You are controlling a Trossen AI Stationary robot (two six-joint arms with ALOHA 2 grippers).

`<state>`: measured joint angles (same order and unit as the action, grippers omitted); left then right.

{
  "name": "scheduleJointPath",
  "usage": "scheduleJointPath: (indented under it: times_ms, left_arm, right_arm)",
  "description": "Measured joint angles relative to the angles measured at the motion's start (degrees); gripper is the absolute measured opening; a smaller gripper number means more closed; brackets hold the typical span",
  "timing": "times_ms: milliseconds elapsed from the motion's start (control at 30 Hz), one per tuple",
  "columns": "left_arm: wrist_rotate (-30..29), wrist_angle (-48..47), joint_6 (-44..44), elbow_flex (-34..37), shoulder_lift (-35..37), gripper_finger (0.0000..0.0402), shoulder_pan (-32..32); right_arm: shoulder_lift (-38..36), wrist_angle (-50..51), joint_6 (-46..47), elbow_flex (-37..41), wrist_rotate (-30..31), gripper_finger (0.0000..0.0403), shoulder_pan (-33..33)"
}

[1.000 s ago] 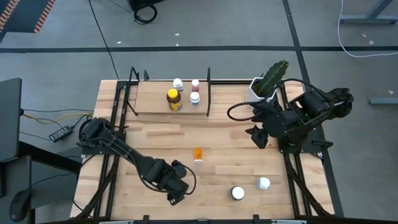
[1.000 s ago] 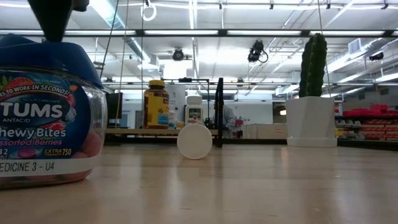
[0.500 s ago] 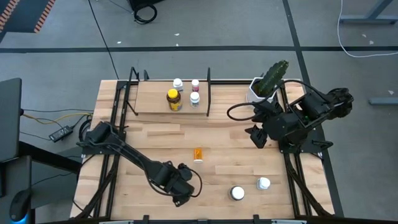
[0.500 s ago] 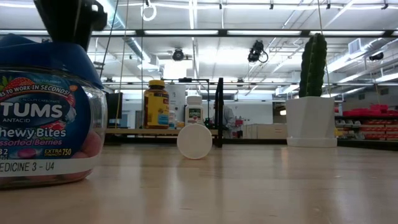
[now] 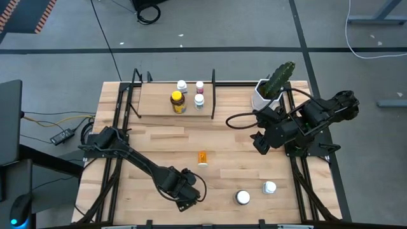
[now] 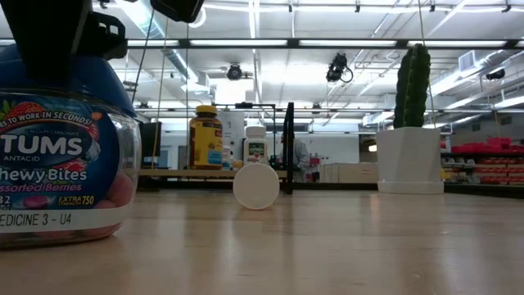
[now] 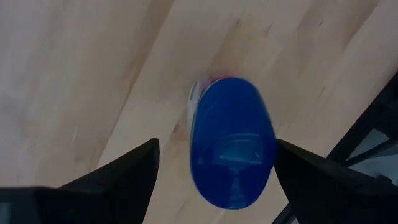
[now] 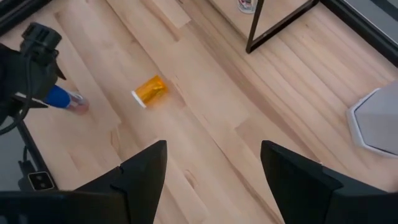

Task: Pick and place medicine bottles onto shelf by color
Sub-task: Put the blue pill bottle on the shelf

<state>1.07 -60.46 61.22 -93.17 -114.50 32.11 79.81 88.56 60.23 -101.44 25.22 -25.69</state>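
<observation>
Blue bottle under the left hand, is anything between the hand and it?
Nothing visible. The left hand hangs open right above the blue bottle, one finger on each side of its cap, with only bare table around it.

A wooden table (image 5: 159,143) seen from above, with a dark robot arm at each side. At the far edge, a light-wood shelf (image 5: 156,102) framed by black rods holds an amber yellow-lidded bottle (image 5: 177,102) and three small white-capped bottles (image 5: 199,100). A small orange bottle (image 5: 202,157) lies mid-table. The left gripper (image 5: 184,196) hangs at the near edge. The right gripper (image 5: 260,144) hovers near a potted cactus (image 5: 272,86). Two white-capped bottles (image 5: 243,197) sit near the front right.
</observation>
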Motion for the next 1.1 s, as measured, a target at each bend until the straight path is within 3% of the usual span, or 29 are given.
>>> scheduleJointPath:
  times_ms: [633,933,1100]
  left_arm:
    - [1.5,-1.7,1.1,-0.6,0.0,0.0285,-0.1]
    - [0.9,-0.5,0.7,-0.6,0.0,0.019,-0.2]
    - [1.0,0.5,-0.4,-0.6,0.0,0.0183,-0.5]
  right_arm:
    - [0.0,0.0,0.0,0.3,-0.8,0.0266,0.0]
    - [0.0,0.0,0.0,0.3,-1.3,0.0266,0.0]
    - [0.0,0.0,-0.1,0.3,-1.3,0.0266,0.0]
